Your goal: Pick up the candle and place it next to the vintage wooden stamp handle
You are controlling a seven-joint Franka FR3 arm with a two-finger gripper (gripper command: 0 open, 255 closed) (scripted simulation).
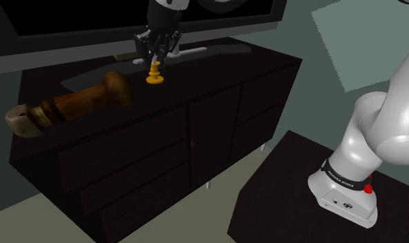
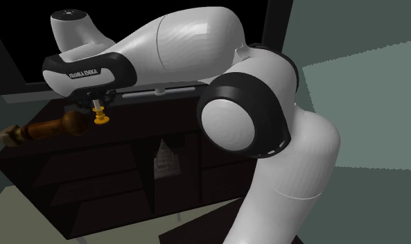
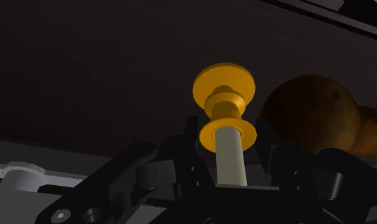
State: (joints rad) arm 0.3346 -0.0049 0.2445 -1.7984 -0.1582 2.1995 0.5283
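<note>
**Setting:** living room in a home.

**Evidence:**
- A long dark wooden media cabinet [image 1: 216,117] with drawers [image 1: 120,162] and doors [image 1: 213,134] is standing on short pale legs [image 1: 208,184] beneath the gripper [image 1: 155,61].
- A flat-screen television [image 1: 127,17] is resting on its grey foot [image 1: 196,50] just behind the gripper.
- Ornaments are sitting on the cabinet top. A candle [image 3: 231,156] in an orange holder [image 3: 224,83] is being clasped by the gripper, and a large wooden stamp handle [image 1: 72,107] is lying just beside it.
- Grey-green walls [image 2: 363,125] are enclosing the room.

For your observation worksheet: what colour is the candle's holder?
The holder is orange-yellow and carries a pale white candle; this shows best in the wrist view.
</note>
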